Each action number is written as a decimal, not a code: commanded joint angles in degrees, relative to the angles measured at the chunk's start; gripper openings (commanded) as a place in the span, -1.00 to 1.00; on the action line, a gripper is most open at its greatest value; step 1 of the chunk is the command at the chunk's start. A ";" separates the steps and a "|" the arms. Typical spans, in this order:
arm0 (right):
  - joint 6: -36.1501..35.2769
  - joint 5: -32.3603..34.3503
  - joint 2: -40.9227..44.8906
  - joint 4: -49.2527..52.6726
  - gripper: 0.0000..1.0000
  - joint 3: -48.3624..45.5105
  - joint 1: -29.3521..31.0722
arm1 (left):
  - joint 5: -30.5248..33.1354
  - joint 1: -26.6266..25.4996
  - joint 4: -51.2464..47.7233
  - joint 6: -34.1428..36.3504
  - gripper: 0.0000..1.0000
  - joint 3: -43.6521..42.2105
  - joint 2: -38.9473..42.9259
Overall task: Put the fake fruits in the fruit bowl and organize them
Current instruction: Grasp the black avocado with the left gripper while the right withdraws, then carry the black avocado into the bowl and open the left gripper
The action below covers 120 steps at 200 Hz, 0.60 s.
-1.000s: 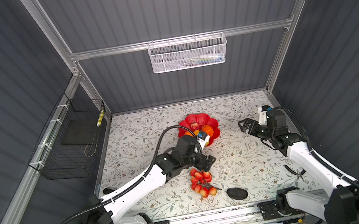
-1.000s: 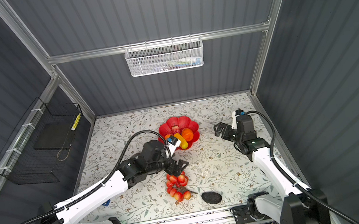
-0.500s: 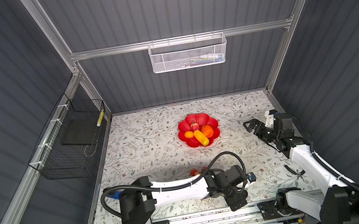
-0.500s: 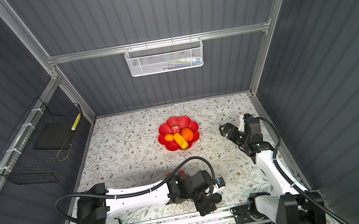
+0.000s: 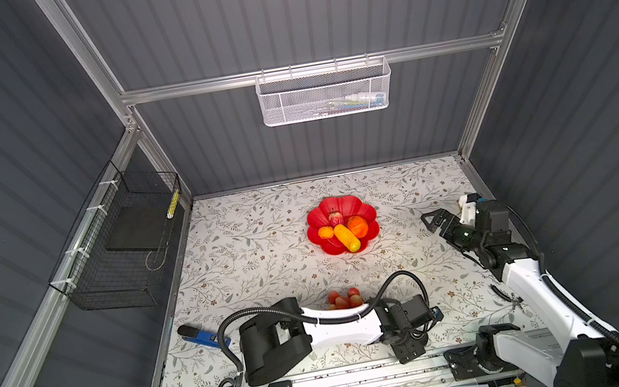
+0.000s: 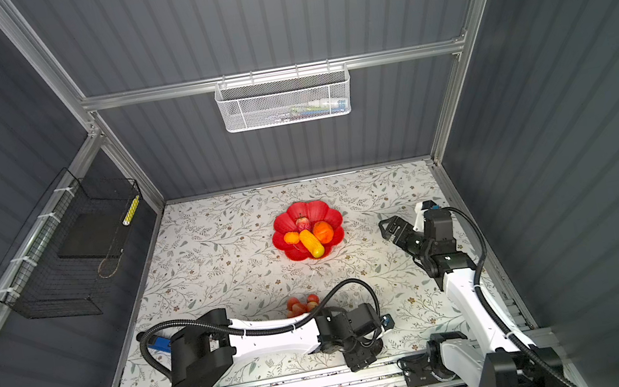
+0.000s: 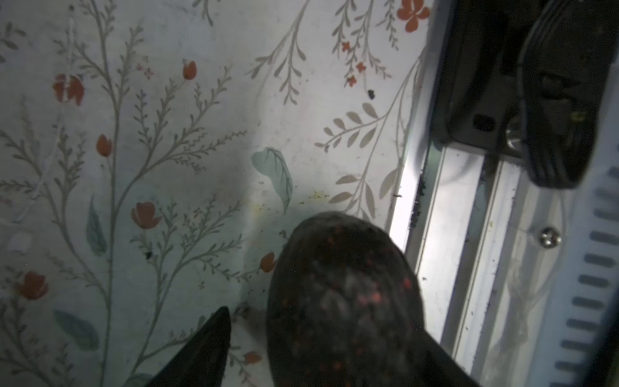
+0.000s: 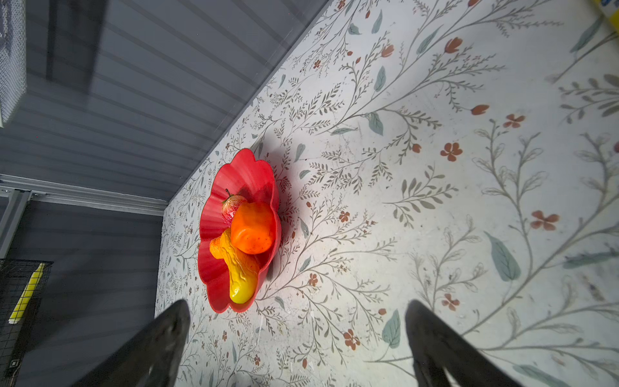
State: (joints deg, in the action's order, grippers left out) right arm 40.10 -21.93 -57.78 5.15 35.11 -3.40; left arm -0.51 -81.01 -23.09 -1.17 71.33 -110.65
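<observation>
Both top views show the bowl (image 5: 360, 205) at mid-table (image 5: 250, 254), toward the back wall. It holds four fruits: a strawberry (image 5: 336, 217) at the rear, a small orange (image 5: 325, 233), a large orange (image 5: 358, 225), and a yellow fruit (image 5: 347, 238) lying between the oranges and reaching the near rim. All four lie close together.

Two fruits are outside the bowl. The grapes (image 5: 343, 299) lie on the table near the front, partly hidden behind the left arm. The dark oval (image 7: 341, 295) lies at the front edge, beside the metal rail.

The left gripper (image 5: 408, 349) points down over the dark oval. In the left wrist view its jaws straddle the oval at a medium gap; one finger (image 7: 207, 348) stands clear of it, so no grip is made.

The right gripper (image 5: 434, 220) hangs right of the bowl, jaws wide and empty.

The white basket (image 5: 325, 91) on the back wall holds a few small items, too blurred to identify. The black basket (image 5: 119, 250) on the left wall holds a dark slab (image 5: 135, 230) and a yellow stick (image 5: 173, 204).
</observation>
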 commanded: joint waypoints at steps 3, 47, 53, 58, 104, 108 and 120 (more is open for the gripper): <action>0.25 -0.86 0.56 -0.54 0.98 -0.62 -0.27 | 2.24 -0.02 0.39 -1.49 0.23 1.93 -0.73; 0.24 -0.74 0.06 -1.15 0.98 -0.65 -0.34 | 5.68 0.93 0.36 -3.50 -0.17 1.27 2.04; 0.31 -0.81 -0.17 -1.27 0.98 -0.59 -0.38 | 5.94 1.38 0.53 -3.77 -0.25 0.90 2.87; 0.35 -0.82 -0.36 -1.43 0.98 -0.57 -0.38 | 5.95 1.97 0.78 -4.13 -0.31 0.48 3.70; 0.29 -1.28 -1.85 -1.69 0.97 0.24 -0.47 | 5.27 11.47 4.16 -5.48 -0.43 -4.42 15.93; 0.20 -1.23 -1.96 -1.66 0.98 0.27 -0.47 | 5.42 12.32 4.42 -5.31 -0.43 -4.52 16.95; 0.15 -1.05 -1.90 -1.68 0.98 0.33 -0.55 | 5.28 15.02 4.97 -4.63 -0.43 -4.25 19.09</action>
State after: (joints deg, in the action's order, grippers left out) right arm 40.10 -22.37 -59.53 4.05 35.11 -3.51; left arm 3.97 -70.37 -20.86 -5.58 67.37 -96.97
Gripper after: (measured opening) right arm 0.989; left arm 0.444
